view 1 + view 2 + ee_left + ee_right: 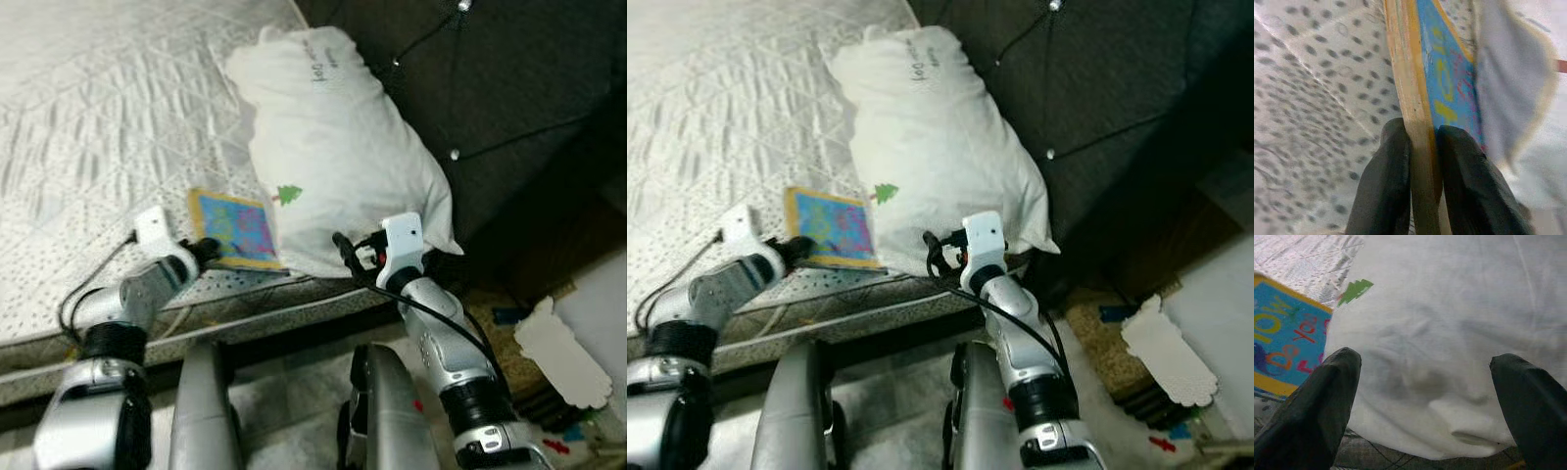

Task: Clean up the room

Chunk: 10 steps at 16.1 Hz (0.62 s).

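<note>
Quilted white bedding covers the bed (pixel 88 117), with a dark tufted headboard (pixel 509 88) behind it. From the head views, a white pillow (pixel 333 147) lies near the bed's front edge against the headboard, and a colourful book (pixel 235 228) sits just beside it — one corner tucked under the pillow. The left gripper (pixel 208 251) reaches to the book's near edge; the right gripper (pixel 345 247) hovers at the pillow's front. Left wrist view: the black fingers (pixel 1383 191) are clamped on the book's wooden-looking edge. Right wrist view: the fingers (pixel 1322 401) stand wide apart, the pillow between them, not gripped.
</note>
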### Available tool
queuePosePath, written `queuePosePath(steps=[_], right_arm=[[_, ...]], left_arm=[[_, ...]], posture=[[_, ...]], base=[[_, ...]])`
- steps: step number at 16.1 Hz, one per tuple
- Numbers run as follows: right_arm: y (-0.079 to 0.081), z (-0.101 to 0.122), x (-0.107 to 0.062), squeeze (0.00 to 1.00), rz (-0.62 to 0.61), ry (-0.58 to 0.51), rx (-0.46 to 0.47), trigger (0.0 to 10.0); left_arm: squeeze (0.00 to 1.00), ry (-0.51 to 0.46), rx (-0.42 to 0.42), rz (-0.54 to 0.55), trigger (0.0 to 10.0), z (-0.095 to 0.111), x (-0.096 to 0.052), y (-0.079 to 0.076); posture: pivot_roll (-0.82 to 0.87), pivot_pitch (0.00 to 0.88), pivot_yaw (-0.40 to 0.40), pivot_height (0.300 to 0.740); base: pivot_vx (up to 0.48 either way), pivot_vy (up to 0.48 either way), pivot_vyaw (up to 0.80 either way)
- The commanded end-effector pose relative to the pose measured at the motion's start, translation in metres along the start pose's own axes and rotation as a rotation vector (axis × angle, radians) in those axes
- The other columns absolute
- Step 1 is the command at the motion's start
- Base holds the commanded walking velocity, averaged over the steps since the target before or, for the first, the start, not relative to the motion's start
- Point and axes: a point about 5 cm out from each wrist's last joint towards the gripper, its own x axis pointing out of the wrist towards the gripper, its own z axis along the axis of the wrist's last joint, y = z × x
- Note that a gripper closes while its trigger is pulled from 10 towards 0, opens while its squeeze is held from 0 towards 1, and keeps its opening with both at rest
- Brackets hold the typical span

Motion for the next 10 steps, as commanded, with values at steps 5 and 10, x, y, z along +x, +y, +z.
queuePosePath(steps=[5,10], right_arm=[[-0.006,0.0,0.001,0.0,-0.034,-0.001,0.003,10.0],[-0.003,-0.001,0.005,0.0,-0.036,-0.002,0.016,10.0]], left_arm=[[1.0,-0.004,0.095,0.116,10.0,0.004,0.0,0.024],[1.0,-0.002,0.19,0.126,10.0,0.004,0.001,0.028]], posture=[[0.04,0.135,-0.078,0.581],[0.07,0.117,-0.065,0.581]], base=[[0.0,0.0,0.0],[0.0,0.0,0.0]])
